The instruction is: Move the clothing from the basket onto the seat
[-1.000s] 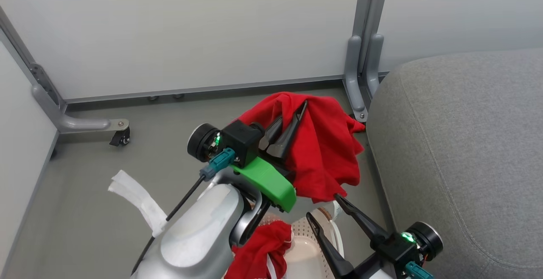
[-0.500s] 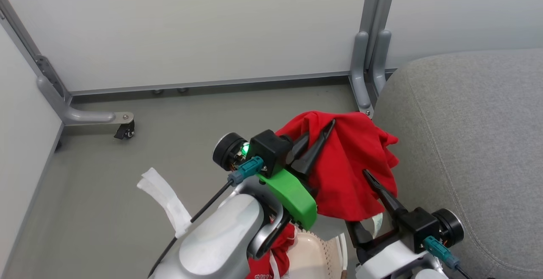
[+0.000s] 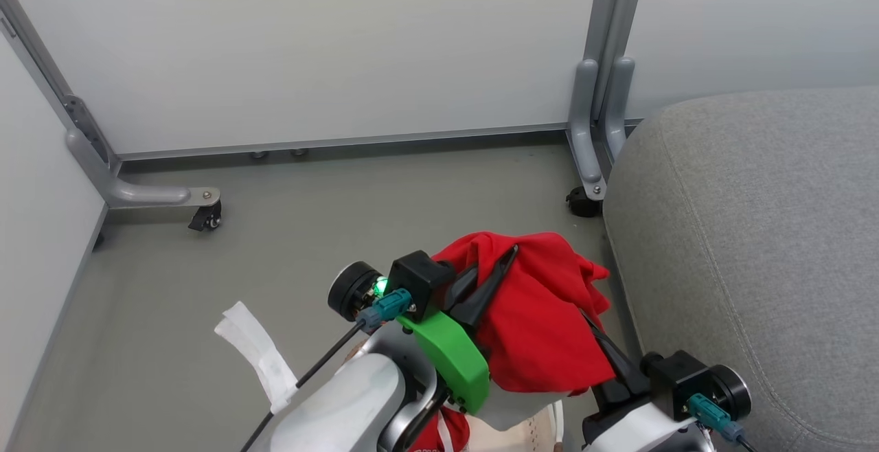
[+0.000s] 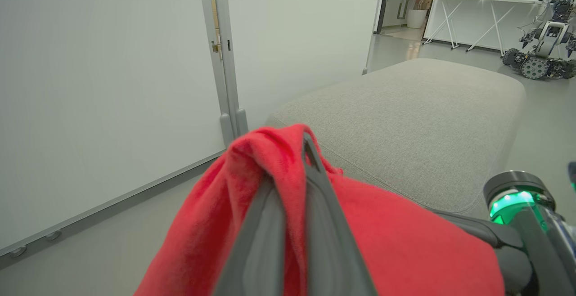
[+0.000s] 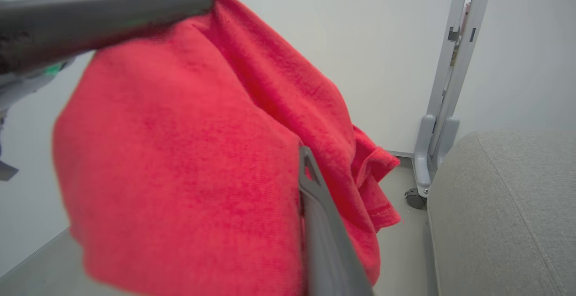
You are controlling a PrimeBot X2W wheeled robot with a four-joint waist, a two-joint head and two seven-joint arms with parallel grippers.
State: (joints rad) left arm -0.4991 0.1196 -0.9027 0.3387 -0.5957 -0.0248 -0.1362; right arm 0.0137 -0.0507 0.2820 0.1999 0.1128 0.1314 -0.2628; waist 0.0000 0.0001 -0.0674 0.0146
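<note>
A red garment of the clothing [image 3: 542, 321] hangs in the air, draped over my left gripper [image 3: 498, 261], which is shut on its top fold [image 4: 292, 170]. My right gripper [image 3: 599, 342] reaches up under the cloth's right side and is shut on it; one finger [image 5: 315, 206] shows against the red cloth [image 5: 189, 161]. Below the arms a corner of the cream basket [image 3: 532, 436] peeks out, with another red garment [image 3: 448, 433] in it. The grey seat [image 3: 755, 246] lies just right of the hanging garment.
A white paper strip [image 3: 257, 352] sticks out from my left arm to the left. White partition walls stand behind, on metal feet with casters [image 3: 202, 218] [image 3: 584, 201]. Beyond the seat [image 4: 405, 116] another robot [image 4: 540, 48] stands on the floor.
The head camera has shifted. My right gripper came up from beside the basket to the garment's right side and went from open to shut on it. The left gripper keeps its hold.
</note>
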